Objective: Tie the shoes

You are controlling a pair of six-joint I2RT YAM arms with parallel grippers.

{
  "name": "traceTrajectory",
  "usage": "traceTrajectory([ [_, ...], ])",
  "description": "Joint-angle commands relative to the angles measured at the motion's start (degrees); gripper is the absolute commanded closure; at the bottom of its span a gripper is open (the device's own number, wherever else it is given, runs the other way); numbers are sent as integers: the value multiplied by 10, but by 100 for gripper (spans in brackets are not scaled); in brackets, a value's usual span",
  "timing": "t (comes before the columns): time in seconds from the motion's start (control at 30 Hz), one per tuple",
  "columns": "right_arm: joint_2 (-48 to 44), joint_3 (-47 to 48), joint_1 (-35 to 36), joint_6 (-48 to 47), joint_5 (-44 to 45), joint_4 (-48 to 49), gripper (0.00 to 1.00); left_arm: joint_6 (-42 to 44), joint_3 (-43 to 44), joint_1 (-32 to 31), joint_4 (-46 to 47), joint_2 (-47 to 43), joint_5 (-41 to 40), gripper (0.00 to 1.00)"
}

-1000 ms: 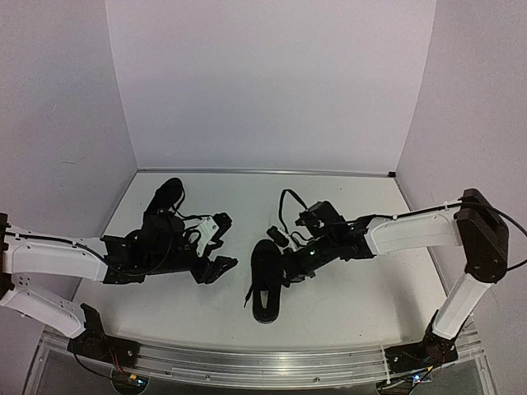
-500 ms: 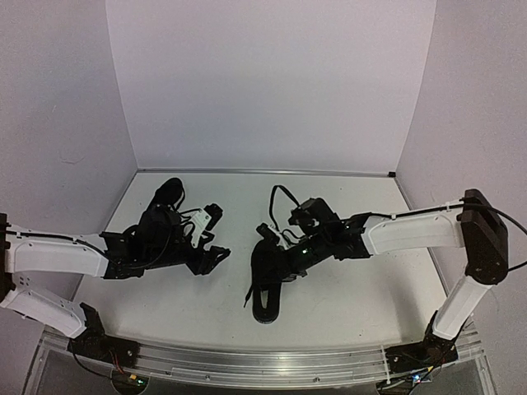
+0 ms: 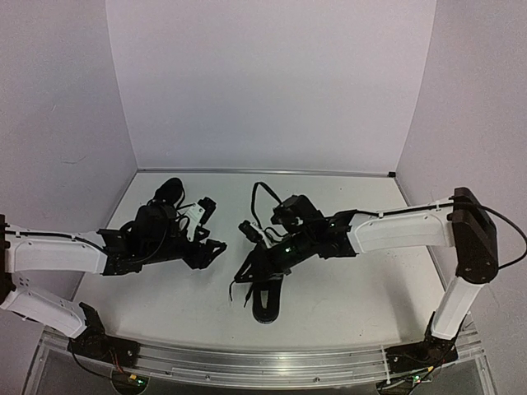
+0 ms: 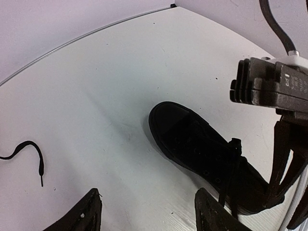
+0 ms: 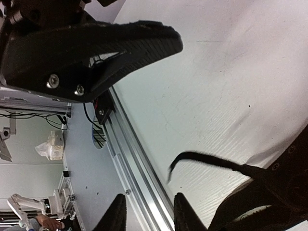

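One black shoe point(image 3: 266, 290) lies at the table's centre front, toe away from me; it also shows in the left wrist view point(image 4: 202, 147). A thin black lace point(image 5: 211, 162) trails from it point(image 5: 284, 192) onto the table. The other black shoe point(image 3: 170, 192) lies at the back left, partly behind my left arm. My left gripper point(image 3: 212, 226) is open and empty, left of the centre shoe point(image 4: 149, 216). My right gripper point(image 3: 249, 247) is open and empty at that shoe's far end, and the lace's loose end lies just ahead of its fingertips point(image 5: 148, 211).
The two grippers face each other closely, and a left finger point(image 5: 96, 43) fills the top of the right wrist view. Another loose lace end point(image 4: 29, 149) lies on the white table. The table's metal front rail point(image 5: 139, 163) runs close by. White walls enclose three sides.
My right gripper has moved left and farther back over the centre shoe's far end, toward the left gripper. My left gripper has drawn back a little to the left. The shoe's lace has shifted left.
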Motion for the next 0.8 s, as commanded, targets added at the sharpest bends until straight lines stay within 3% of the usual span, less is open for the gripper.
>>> traceTrajectory([
  [0.0, -25, -1, -7, -11, 22, -13, 61, -12, 19, 4, 10, 10, 22, 34],
  [0.13, -96, -55, -52, -4, 24, -16, 50, -12, 26, 6, 16, 27, 52, 34],
  [0.3, -166, -144, -152, 0, 39, -16, 50, -17, 52, 10, 29, 68, 94, 34],
  [0.5, -98, -161, -171, 7, 29, 8, 60, -28, 104, 12, 30, 130, 135, 34],
  [0.77, -40, -185, -172, 72, -35, 121, 62, -36, 133, 12, 46, 166, 154, 33],
])
